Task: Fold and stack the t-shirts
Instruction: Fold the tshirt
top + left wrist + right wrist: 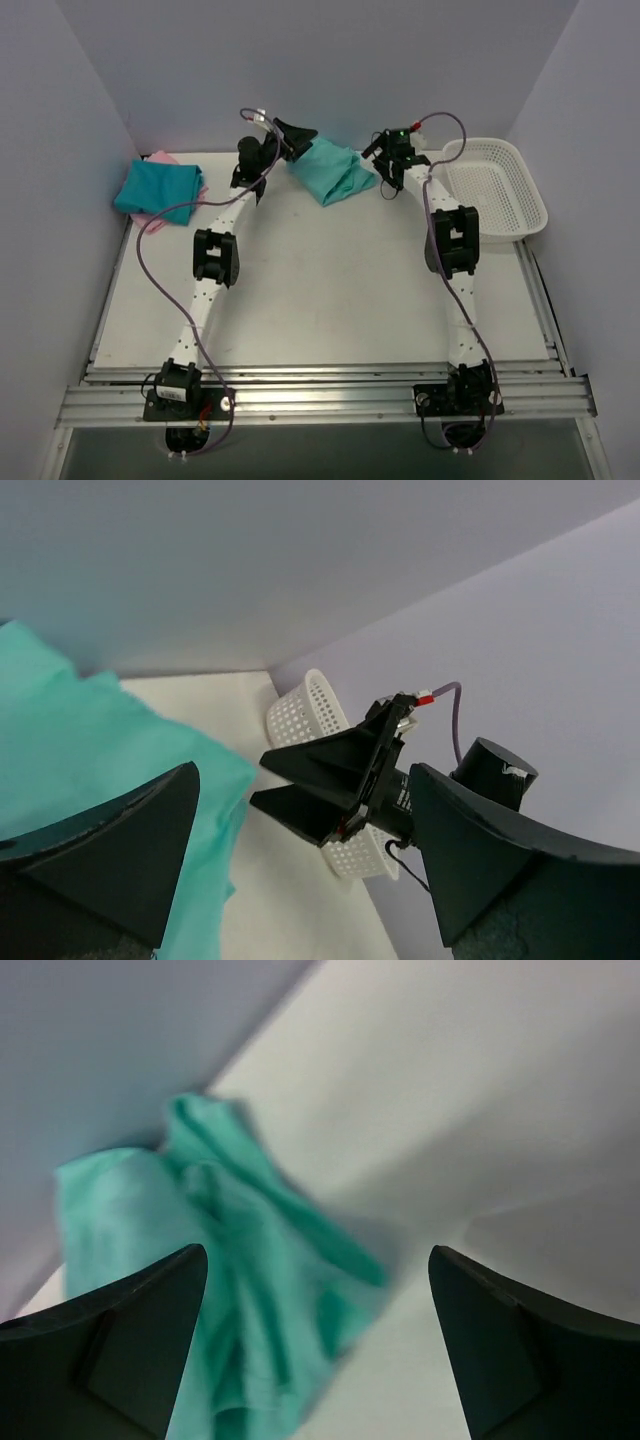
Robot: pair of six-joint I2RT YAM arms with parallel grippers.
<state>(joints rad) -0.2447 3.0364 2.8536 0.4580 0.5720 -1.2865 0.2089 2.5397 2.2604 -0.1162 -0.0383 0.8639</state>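
Observation:
The light teal-green t-shirt [333, 170] lies crumpled at the back middle of the table. My left gripper [298, 135] hovers at its far left edge, open and empty; in the left wrist view the shirt [90, 750] lies beside and beneath the left finger [110, 860]. My right gripper [380, 165] is open and empty just right of the shirt; in the right wrist view the shirt [230, 1290] lies below, towards the left finger [120, 1330]. The darker teal-blue t-shirt [155, 188] lies folded at the back left on top of the pink t-shirt [165, 158].
A white mesh basket [495, 185] stands at the back right, close behind the right arm; it also shows in the left wrist view [300, 715]. Grey walls close in the table at the back and both sides. The two grippers face each other across the shirt.

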